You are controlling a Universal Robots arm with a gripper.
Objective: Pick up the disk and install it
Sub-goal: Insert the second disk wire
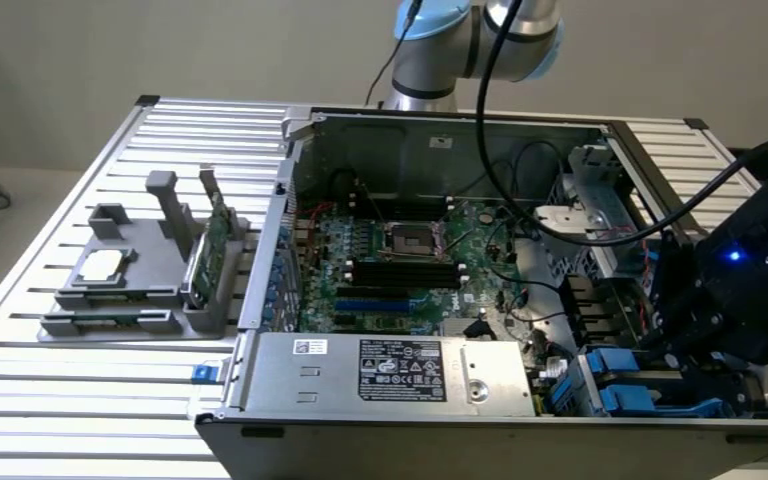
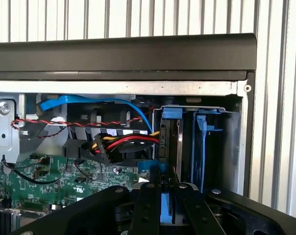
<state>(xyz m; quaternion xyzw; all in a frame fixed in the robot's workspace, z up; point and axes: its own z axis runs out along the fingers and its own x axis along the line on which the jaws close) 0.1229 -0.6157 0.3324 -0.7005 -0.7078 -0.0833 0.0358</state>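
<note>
Gripper (image 2: 161, 208) was nearly closed, fingers (image 2: 144, 205) pinching the blue edge of the disk (image 2: 161, 172). Wrist view showed the disk at the case's (image 1: 491, 440) corner bay (image 2: 187, 142). Exterior view showed the motherboard (image 1: 384, 265) and parts stand (image 1: 131, 280) on the tabletop (image 1: 77, 400).

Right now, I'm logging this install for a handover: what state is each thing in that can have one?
Computer case: side open, inside exposed.
Disk: gripped by its blue carrier, at the drive bay.
Fingers: closed on the disk.
Green card: upright in the grey holder.
Silver chip: flat on the holder.
</note>
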